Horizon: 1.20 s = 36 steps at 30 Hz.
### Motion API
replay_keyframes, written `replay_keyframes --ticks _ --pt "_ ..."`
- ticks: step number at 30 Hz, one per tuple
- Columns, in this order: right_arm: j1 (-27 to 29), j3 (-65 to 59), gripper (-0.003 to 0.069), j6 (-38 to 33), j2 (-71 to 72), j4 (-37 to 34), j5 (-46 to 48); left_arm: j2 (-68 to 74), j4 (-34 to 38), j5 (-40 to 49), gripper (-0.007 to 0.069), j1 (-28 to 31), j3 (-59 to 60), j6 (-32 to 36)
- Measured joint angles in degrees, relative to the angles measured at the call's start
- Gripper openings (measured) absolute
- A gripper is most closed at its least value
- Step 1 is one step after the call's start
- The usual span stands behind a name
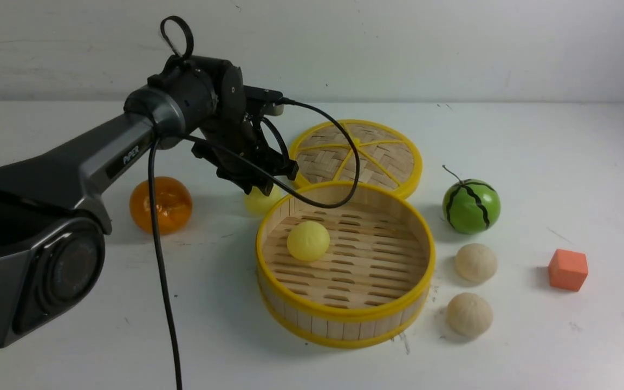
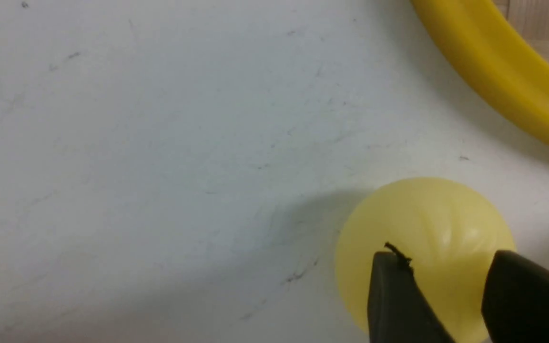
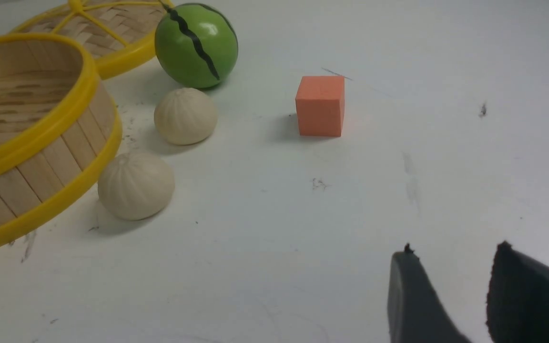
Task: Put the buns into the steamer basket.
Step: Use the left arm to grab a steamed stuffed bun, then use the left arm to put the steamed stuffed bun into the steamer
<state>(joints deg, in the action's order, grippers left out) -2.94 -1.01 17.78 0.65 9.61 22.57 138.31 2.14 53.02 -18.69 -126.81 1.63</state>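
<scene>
Steamer basket and buns on a pale tabletop (image 1: 534, 346), front view. The steamer basket (image 1: 344, 313), round with yellow rims and a slatted floor, occupies the centre of the frame. One pale yellow bun (image 1: 308, 241) rests inside it, toward the left of its floor. A second yellow bun (image 1: 263, 201) lies outside, just beside the upper left of the basket, beneath the left pincer (image 2: 446, 257). The jaws of that pincer stand apart over this bun; whether they touch it cannot be told. Two off-white buns, an upper (image 1: 476, 262) and a lower (image 1: 469, 315), sit on the tabletop to the right of the basket, apart from each other. The right pincer (image 3: 455, 247), visible in its wrist view, stands open with nothing between its fingertips. A woven lid (image 1: 320, 162) lies behind the basket, at upper centre; an orange (image 1: 160, 206) is at centre left. A green striped ball (image 1: 472, 206) and a reddish cube (image 1: 568, 270) lie at the right. A black cable (image 1: 158, 238) loops from the left arm across the basket's far rim.
</scene>
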Motion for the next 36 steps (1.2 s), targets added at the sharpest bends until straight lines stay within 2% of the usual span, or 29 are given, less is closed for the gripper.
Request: replay_keyframes --ticks 15,20,22,29,36 --pt "0.00 0.00 0.0241 0.00 0.00 0.00 0.00 1.27 -0.06 -3.04 0.0225 0.00 -0.06 0.00" --pt "0.00 0.00 0.0241 0.00 0.00 0.00 0.00 1.27 -0.06 -3.04 0.0103 0.00 -0.06 0.00" --pt "0.00 0.00 0.0241 0.00 0.00 0.00 0.00 1.27 -0.20 -3.04 0.0001 0.00 -0.06 0.00" --pt "0.00 0.00 0.0241 0.00 0.00 0.00 0.00 -0.25 -1.11 -1.20 -0.0013 0.00 -0.06 0.00" --pt "0.00 0.00 0.0241 0.00 0.00 0.00 0.00 -7.75 -1.76 7.22 -0.0013 0.00 -0.01 0.00"
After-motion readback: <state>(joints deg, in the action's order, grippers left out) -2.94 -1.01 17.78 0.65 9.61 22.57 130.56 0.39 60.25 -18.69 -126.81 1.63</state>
